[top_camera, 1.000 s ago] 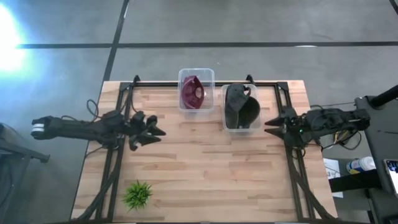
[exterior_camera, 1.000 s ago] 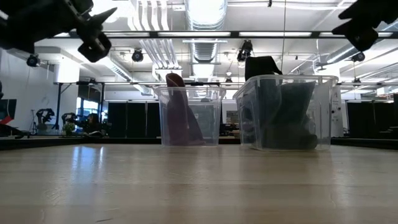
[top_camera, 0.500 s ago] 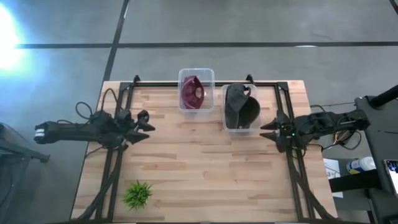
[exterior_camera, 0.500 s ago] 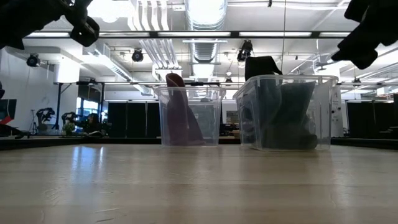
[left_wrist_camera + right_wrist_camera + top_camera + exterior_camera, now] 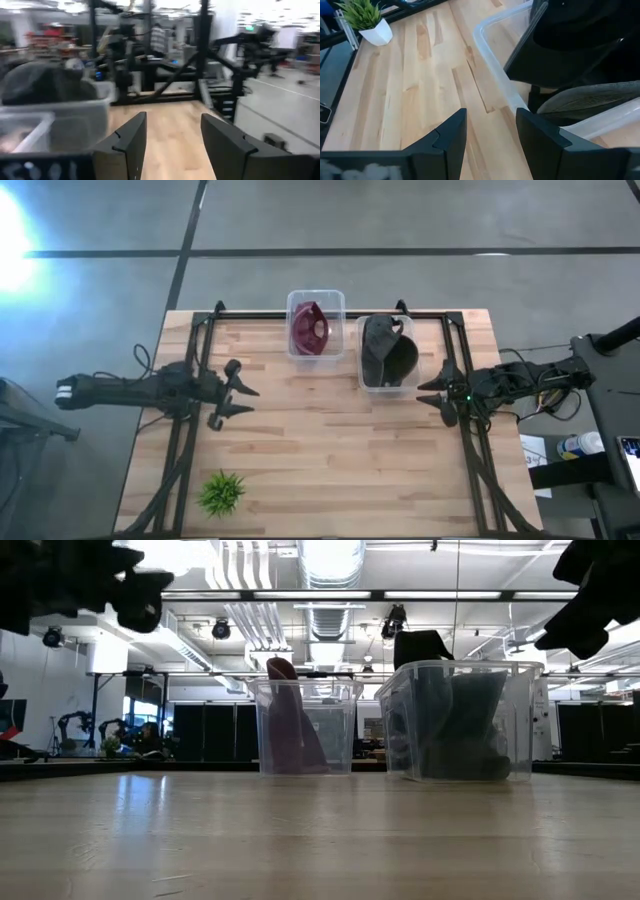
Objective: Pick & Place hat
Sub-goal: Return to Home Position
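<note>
1. Left gripper [image 5: 248, 396], mid-left in the high view: fingers apart, holding nothing.
2. Right gripper [image 5: 428, 392], mid-right: fingers apart too (nothing between them), just beside the right bin [image 5: 361, 370].
3. Dark red cap [image 5: 310, 328] sits crumpled in the left clear bin [image 5: 316, 293], upper centre.
4. Black caps [image 5: 388, 352] fill the right bin.

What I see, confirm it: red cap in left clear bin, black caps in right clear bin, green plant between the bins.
Wrong on one point: the high view shows the green plant at a table corner on the left arm's side, far from both bins. The red cap in the left clear bin and black caps in the right clear bin stand.
</note>
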